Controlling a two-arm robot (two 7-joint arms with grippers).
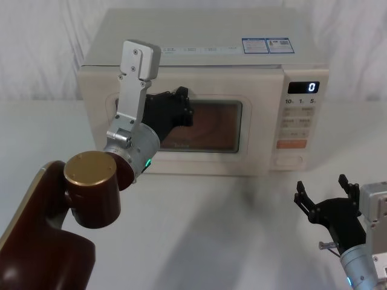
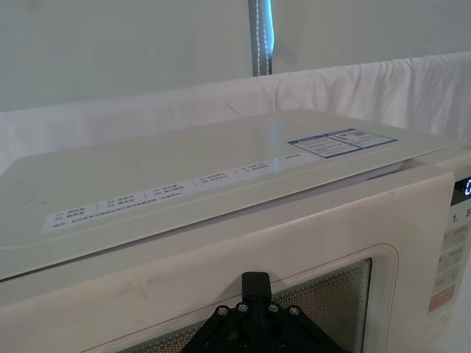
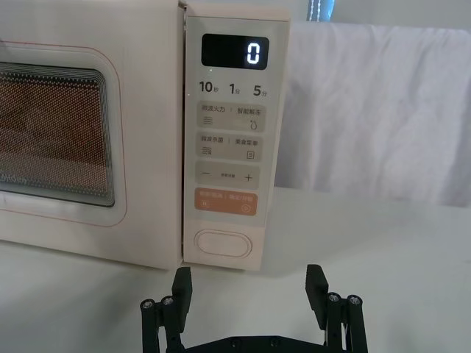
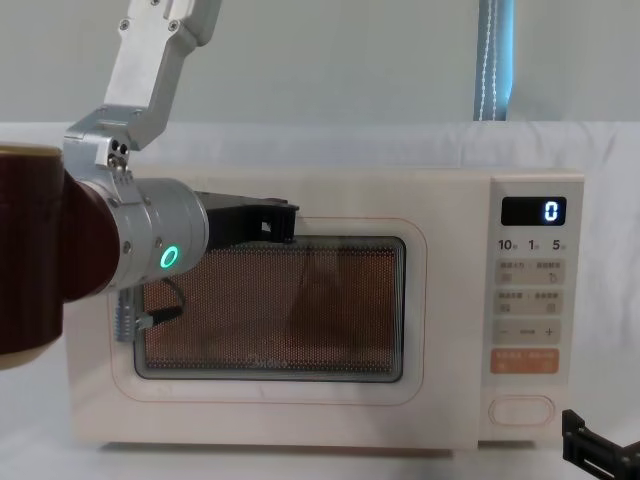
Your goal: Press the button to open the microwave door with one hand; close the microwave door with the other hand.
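Nearest: right gripper [image 3: 250, 294], fingers spread wide, low on the table, well short of the button [image 3: 223, 243] at the panel's bottom. Farther: left gripper [image 1: 180, 106] against the microwave door [image 4: 270, 390], finger state impossible to tell. Door apparently slightly ajar. Best to press squarely with 1 fingertip, avoiding the orange key [image 3: 227, 201].

The control panel [image 3: 228, 147] display [image 3: 235, 52] reads "0"; beneath it stand "10", "1" and "5"; a lower key [image 3: 227, 176] bears "–" and "+"; other labels are too small to read.
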